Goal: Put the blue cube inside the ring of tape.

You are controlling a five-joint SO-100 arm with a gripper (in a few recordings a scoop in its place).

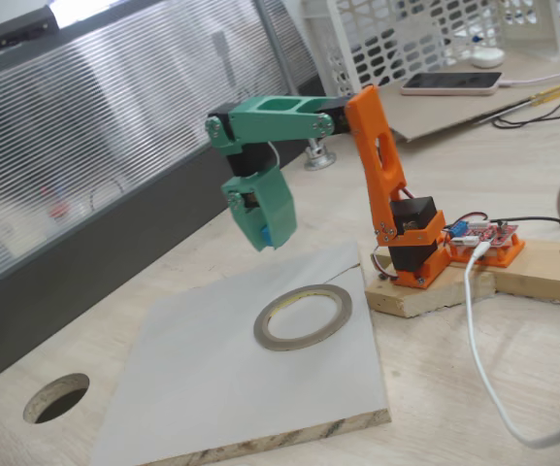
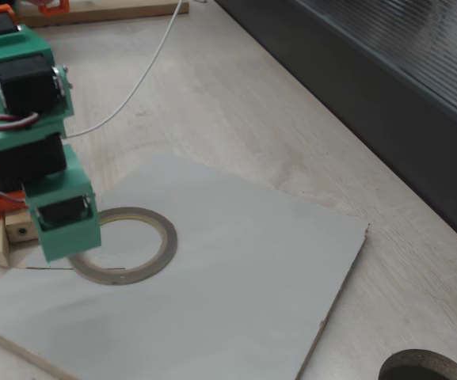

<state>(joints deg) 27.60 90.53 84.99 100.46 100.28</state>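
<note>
Board edge (image 1: 289, 435) sits nearest the lens in a fixed view: a grey-faced panel with raw chipboard sides, lying on the pale wooden tabletop (image 1: 512, 369). Left of it, a dark round hole (image 1: 56, 397) cut through the tabletop; not the target. Centre of the panel: ring of tape (image 1: 304, 316), flat, grey-olive band, yellowish inner edge, opening bare, nothing inside it. Up and to the left of the ring hangs the green gripper (image 1: 265, 233), pointing down, well clear of the panel. Blue cube (image 1: 263, 234) shows as a small bright patch at the gripper tip, so jaws look pressed onto it, though the fingertips themselves are hard to separate. In the other fixed view the gripper (image 2: 68, 241) overlaps the ring's (image 2: 145, 265) left rim. Judgement: carry phase, cube airborne, placement not yet made. To do it well, bring the tip over the middle of the opening, not the band, lower close to the panel before releasing so the cube does not bounce or roll over the thin rim. Right: orange arm base (image 1: 411, 243) on a wooden block, white cable (image 1: 483, 359) trailing off.
</note>
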